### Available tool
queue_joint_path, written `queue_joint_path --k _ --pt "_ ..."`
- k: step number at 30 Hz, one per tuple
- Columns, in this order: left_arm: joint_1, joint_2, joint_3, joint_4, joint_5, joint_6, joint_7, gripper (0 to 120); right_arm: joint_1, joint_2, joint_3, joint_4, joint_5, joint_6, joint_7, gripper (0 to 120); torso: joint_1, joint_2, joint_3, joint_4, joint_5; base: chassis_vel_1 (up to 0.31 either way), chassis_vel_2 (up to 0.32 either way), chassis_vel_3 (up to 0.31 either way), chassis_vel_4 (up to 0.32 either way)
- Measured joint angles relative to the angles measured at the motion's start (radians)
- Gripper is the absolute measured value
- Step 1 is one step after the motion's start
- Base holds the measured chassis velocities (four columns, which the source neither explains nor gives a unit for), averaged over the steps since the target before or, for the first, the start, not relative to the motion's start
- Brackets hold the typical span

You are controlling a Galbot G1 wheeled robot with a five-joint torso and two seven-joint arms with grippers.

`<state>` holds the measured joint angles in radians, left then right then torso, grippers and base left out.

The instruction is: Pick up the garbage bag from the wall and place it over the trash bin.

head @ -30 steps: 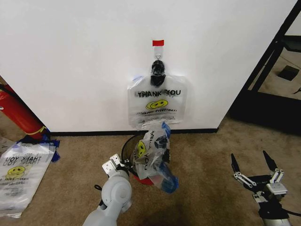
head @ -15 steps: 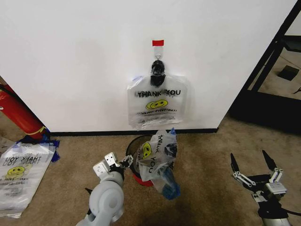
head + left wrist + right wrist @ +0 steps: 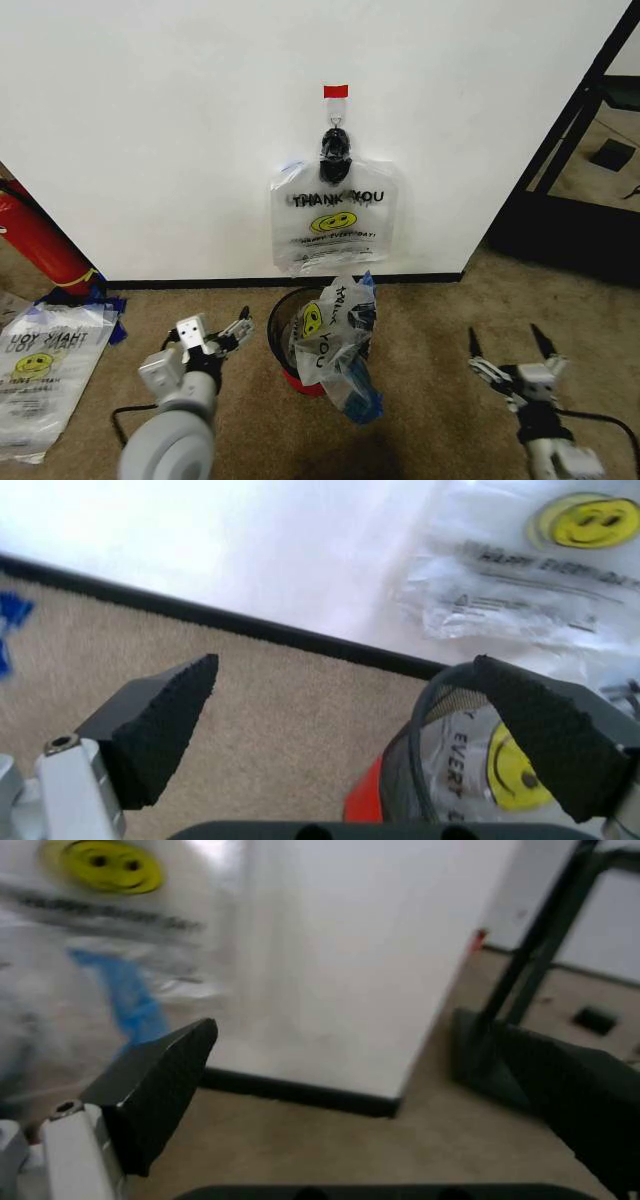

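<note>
While a pile of spare bags (image 3: 40,375) lies on the carpet at far left by a red cylinder (image 3: 40,245), the left tool (image 3: 225,330) hangs released, fingers spread, just left of the trash bin (image 3: 285,315). Draped over the bin's rim and right side is the garbage bag (image 3: 335,345), crumpled, a blue edge trailing to the carpet. Behind it, another bag (image 3: 335,220) hangs from a black clip (image 3: 335,147) under red tape (image 3: 336,91) on the wall (image 3: 150,130). Well to the right, the right tool (image 3: 510,355) is released, prongs apart, above the carpet (image 3: 430,330).
</note>
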<state>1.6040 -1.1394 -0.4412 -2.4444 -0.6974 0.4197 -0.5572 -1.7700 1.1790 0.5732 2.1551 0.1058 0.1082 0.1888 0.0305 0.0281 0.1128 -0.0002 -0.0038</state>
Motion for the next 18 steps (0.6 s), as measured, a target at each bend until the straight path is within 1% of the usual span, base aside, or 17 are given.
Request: queue_joint_path --k 1,3,4,5,6,7,8,9,10,11,12,15,18 --pt "0.01 0.02 -0.007 -0.008 0.0 -0.002 0.012 100 0.015 -0.009 -0.022 0.0 0.006 -0.019 0.002 100 0.0 0.0 0.0 0.0004 -0.0001 0.0 0.0 0.0 0.0" --pt "0.001 0.071 0.001 -0.013 -0.002 -0.004 0.033 100 0.033 -0.013 -0.056 -0.003 0.008 -0.041 0.003 100 0.0 0.0 0.0 0.0 -0.0001 0.0 0.0 0.0 0.0" --pt "-0.017 0.088 0.015 -0.011 -0.002 -0.005 0.039 100 0.037 -0.01 -0.064 -0.007 0.008 -0.046 0.003 100 0.0 0.0 0.0 -0.0007 -0.0003 0.0 0.0 0.0 0.0" --pt "-0.017 0.088 0.015 -0.011 -0.002 -0.005 0.039 100 0.037 -0.01 -0.064 -0.007 0.008 -0.046 0.003 100 0.0 0.0 0.0 -0.0007 -0.0003 0.0 0.0 0.0 0.0" --pt "-0.027 0.095 0.023 -0.008 0.0 -0.005 0.043 100 0.043 -0.009 -0.071 -0.011 0.01 -0.051 0.003 100 0.0 0.0 0.0 -0.0023 -0.0005 0.0 0.0 0.0 0.0" --pt "-0.033 0.102 0.033 -0.006 0.008 -0.008 0.047 100 0.062 -0.008 -0.09 -0.019 0.019 -0.067 0.004 100 0.0 0.0 0.0 -0.0029 -0.0008 0.0 0.0 0.0 0.0" --pt "-0.026 0.101 0.043 -0.005 0.021 -0.011 0.053 100 0.113 -0.014 -0.133 -0.035 0.042 -0.106 0.006 100 0.0 0.0 0.0 -0.0014 0.0001 0.0 0.0 0.0 0.0" --pt "-0.023 0.099 0.044 -0.005 0.024 -0.011 0.053 100 0.127 -0.016 -0.146 -0.04 0.049 -0.117 0.006 100 0.0 0.0 0.0 -0.0011 0.0001 0.0 0.0 0.0 0.0" --pt "-0.011 0.093 0.048 -0.005 0.04 -0.014 0.057 100 0.187 -0.024 -0.199 -0.065 0.072 -0.153 0.013 100 0.0 0.0 0.0 0.0 -0.0004 0.0 0.0 0.0 0.0" --pt "-0.006 0.09 0.048 -0.007 0.053 -0.015 0.061 100 0.225 -0.028 -0.236 -0.084 0.087 -0.171 0.015 100 0.0 0.0 0.0 0.0006 -0.0004 0.0 0.0 0.0 0.0" --pt "-0.006 0.09 0.048 -0.007 0.053 -0.015 0.061 100 0.225 -0.028 -0.236 -0.084 0.087 -0.171 0.015 100 0.0 0.0 0.0 0.0006 -0.0004 0.0 0.0 0.0 0.0" --pt "-0.001 0.089 0.042 -0.012 0.07 -0.018 0.069 100 0.287 -0.032 -0.298 -0.12 0.129 -0.195 0.017 100 0.0 0.0 0.0 -0.0005 -0.0003 0.0 0.0 0.0 0.0" --pt "-0.002 0.104 0.022 -0.019 0.073 -0.016 0.077 100 0.357 -0.031 -0.372 -0.16 0.182 -0.234 0.023 100 0.0 0.0 0.0 -0.0006 -0.0003 0.0 0.0 0.0 0.0"
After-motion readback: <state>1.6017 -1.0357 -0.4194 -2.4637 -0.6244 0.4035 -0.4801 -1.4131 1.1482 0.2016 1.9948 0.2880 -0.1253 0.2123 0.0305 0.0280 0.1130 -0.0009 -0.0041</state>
